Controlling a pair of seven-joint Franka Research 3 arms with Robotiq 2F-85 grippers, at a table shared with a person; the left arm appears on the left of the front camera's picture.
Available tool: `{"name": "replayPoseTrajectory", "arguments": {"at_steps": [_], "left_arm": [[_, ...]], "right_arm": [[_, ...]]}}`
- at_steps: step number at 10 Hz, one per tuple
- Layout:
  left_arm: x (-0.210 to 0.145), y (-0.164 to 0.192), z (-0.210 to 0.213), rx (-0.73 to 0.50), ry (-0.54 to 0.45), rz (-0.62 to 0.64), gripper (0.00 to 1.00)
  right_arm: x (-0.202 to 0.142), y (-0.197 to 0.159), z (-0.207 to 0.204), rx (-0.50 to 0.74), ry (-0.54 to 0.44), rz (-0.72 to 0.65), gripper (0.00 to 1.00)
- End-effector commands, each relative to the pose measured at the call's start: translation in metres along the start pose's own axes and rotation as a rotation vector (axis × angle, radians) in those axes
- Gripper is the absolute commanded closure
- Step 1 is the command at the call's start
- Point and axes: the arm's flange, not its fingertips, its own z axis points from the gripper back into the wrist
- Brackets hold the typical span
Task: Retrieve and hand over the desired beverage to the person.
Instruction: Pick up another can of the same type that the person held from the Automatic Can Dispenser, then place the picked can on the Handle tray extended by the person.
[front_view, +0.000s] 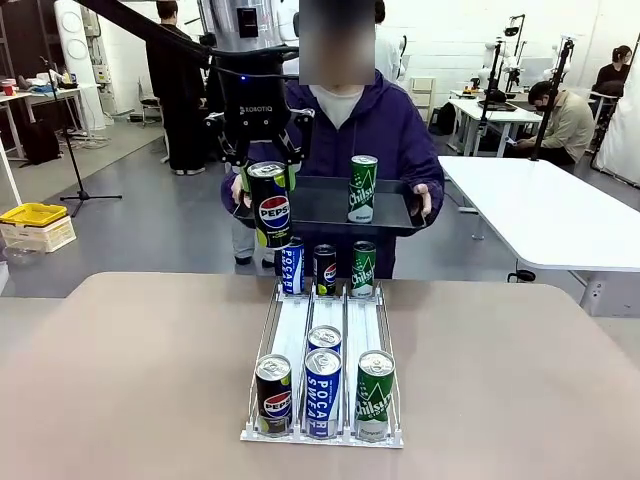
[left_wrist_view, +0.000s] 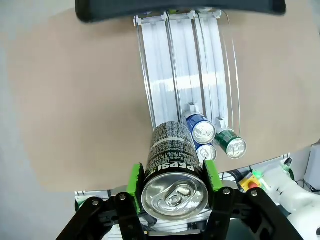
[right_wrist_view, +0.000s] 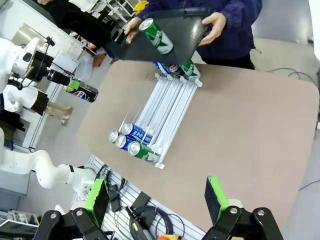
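Observation:
My left gripper (front_view: 268, 178) is shut on a black Pepsi can (front_view: 271, 205), upright in the air above the far end of the table. In the left wrist view the Pepsi can (left_wrist_view: 174, 170) sits between the green pads (left_wrist_view: 134, 179). The person (front_view: 385, 125) in a dark purple jacket stands at the far side. Both hands hold a black tray (front_view: 318, 206) with a green Chilsung can (front_view: 362, 188) on it. The held can hangs by the tray's left end, on the robot's side of it. My right gripper (right_wrist_view: 157, 200) is open, high above the table's near side.
A white wire rack (front_view: 300, 325) lies along the table's middle. Pepsi (front_view: 273, 393), Pocari Sweat (front_view: 322, 392) and Chilsung (front_view: 375, 395) cans stand at its near end, and three more cans (front_view: 325, 268) at its far end. A white table (front_view: 550, 210) stands at right.

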Motion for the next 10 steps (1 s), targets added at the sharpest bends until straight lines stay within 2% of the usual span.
{"name": "replayPoseTrajectory", "arguments": {"at_steps": [1, 10], "left_arm": [[-0.0043, -0.0001, 0.0065, 0.000, -0.014, -0.001, 0.99], [-0.0043, -0.0001, 0.0065, 0.000, -0.014, -0.001, 0.99]], "right_arm": [[0.0003, -0.0006, -0.0012, 0.021, -0.001, 0.009, 0.00], [0.0003, -0.0006, -0.0012, 0.021, -0.001, 0.009, 0.00]]}}
